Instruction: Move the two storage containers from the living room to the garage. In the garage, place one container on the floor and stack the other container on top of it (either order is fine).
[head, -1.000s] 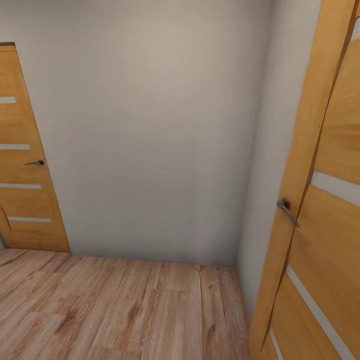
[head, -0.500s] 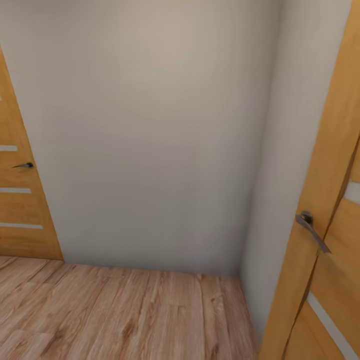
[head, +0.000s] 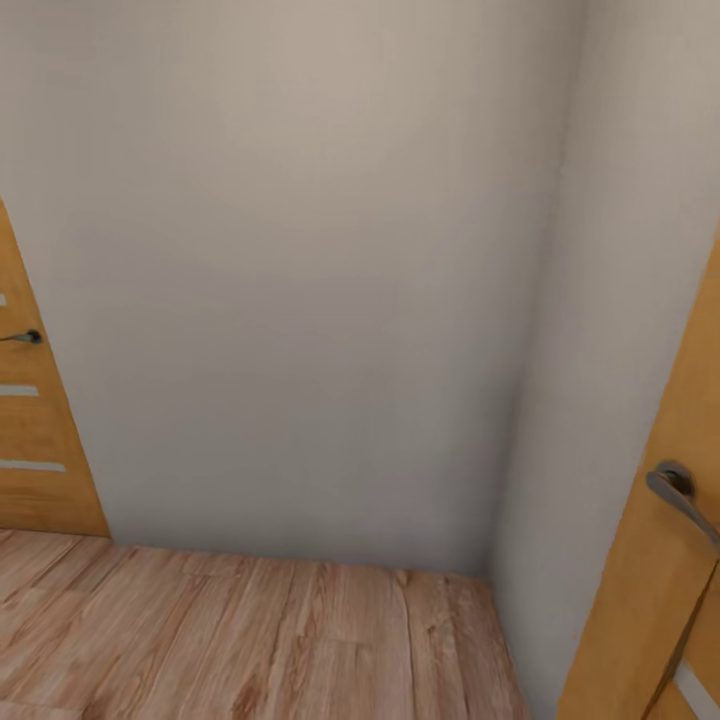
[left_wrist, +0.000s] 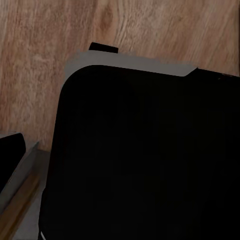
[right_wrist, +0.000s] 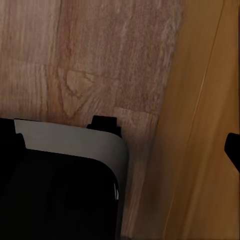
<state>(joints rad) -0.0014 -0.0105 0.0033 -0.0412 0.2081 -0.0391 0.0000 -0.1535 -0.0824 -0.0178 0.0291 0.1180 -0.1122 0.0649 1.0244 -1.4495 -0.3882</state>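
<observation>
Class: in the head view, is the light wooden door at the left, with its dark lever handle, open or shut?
Apparently shut: the light wooden door lies flush with the plain beige wall, no gap showing, though its far edge is cropped.

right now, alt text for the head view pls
A plain beige wall meets a light wood-plank floor in a corner. One wooden door with a grey handle stands at the left edge, another door's handle at the right.

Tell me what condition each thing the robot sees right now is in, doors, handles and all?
Left door: shut, flush in the wall.
Left door's handle: level, not pressed.
Right door: near the camera, cut by the picture's edge; open or shut, cannot tell.
Right door's handle: sloping downward.
Wood-plank floor: bare.
</observation>
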